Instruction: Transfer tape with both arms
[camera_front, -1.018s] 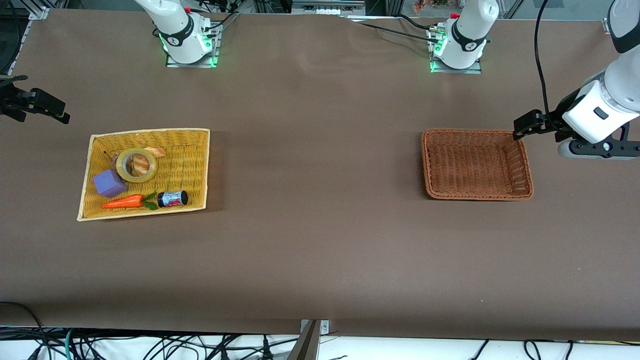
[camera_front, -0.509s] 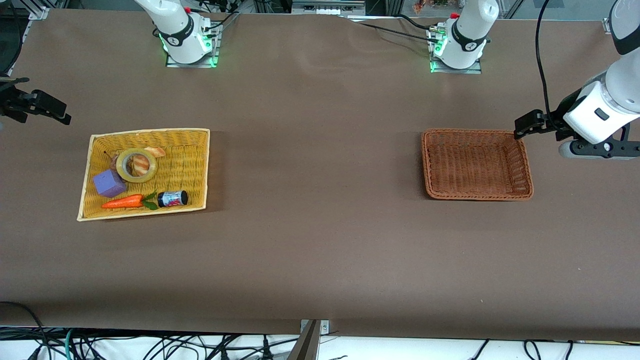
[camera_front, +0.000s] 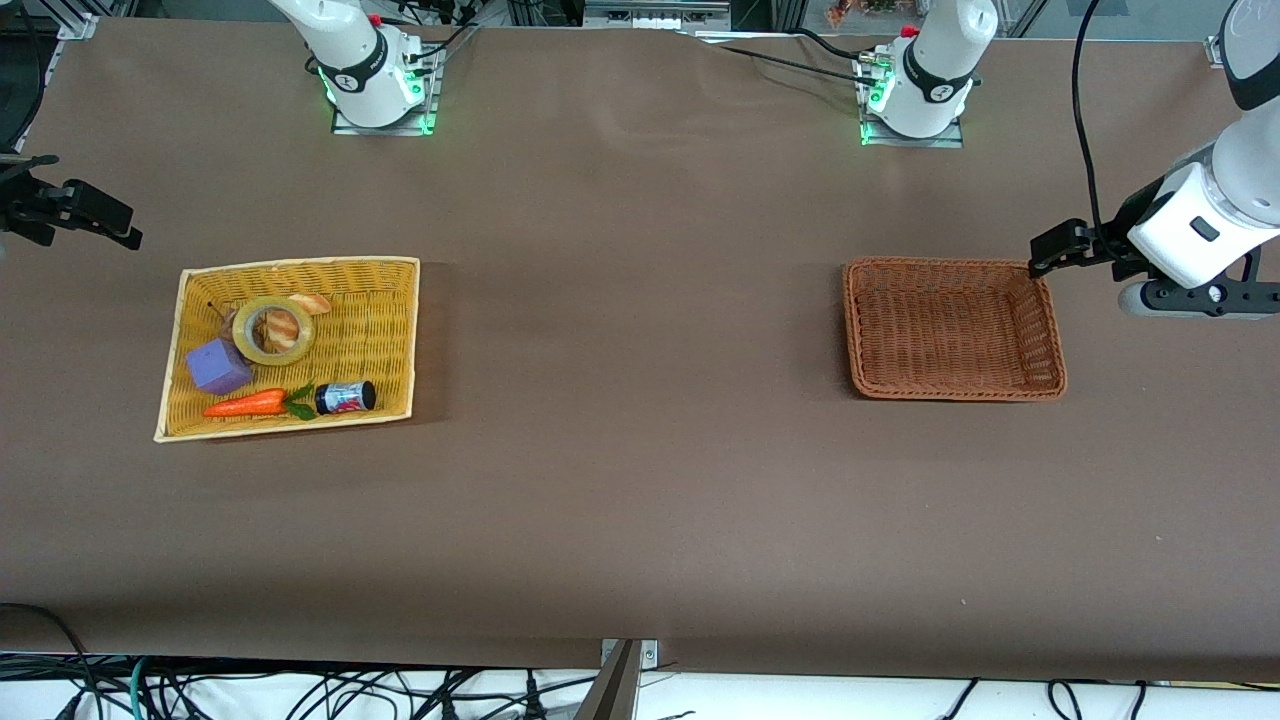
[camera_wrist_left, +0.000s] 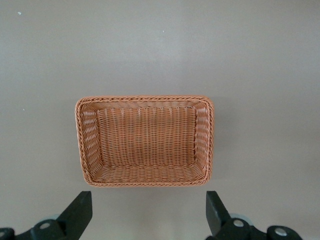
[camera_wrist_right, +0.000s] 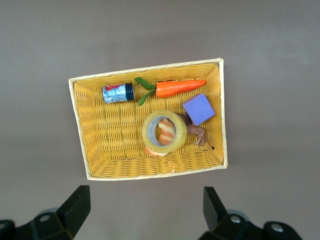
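Yellow wicker makes up the tray (camera_front: 395, 330) near the right arm's end of the table, and the tape (camera_front: 273, 330) lies flat in it, in the half of the tray farther from the front camera. The roll rests over a croissant (camera_wrist_right: 166, 131), which shows through its hole, so it may sit slightly tilted. A purple block (camera_front: 218, 366) touches or nearly touches the tape's rim; a carrot (camera_front: 248, 403) and a small jar (camera_front: 346, 397) lie along the tray's nearer edge.

At the left arm's end stands an empty brown basket (camera_front: 1050, 330), probably the tape's destination.

Neither arm has begun. The right gripper (camera_front: 95, 215) hangs above bare table off the tray's corner toward the table's end, fingers spread wide and holding nothing. The left gripper (camera_front: 1060, 248) hovers just off the basket's corner farthest from the front camera, likewise wide open and empty. Each wrist camera looks straight down on its own container, which suggests start poses: right to pick, left to receive a handover.
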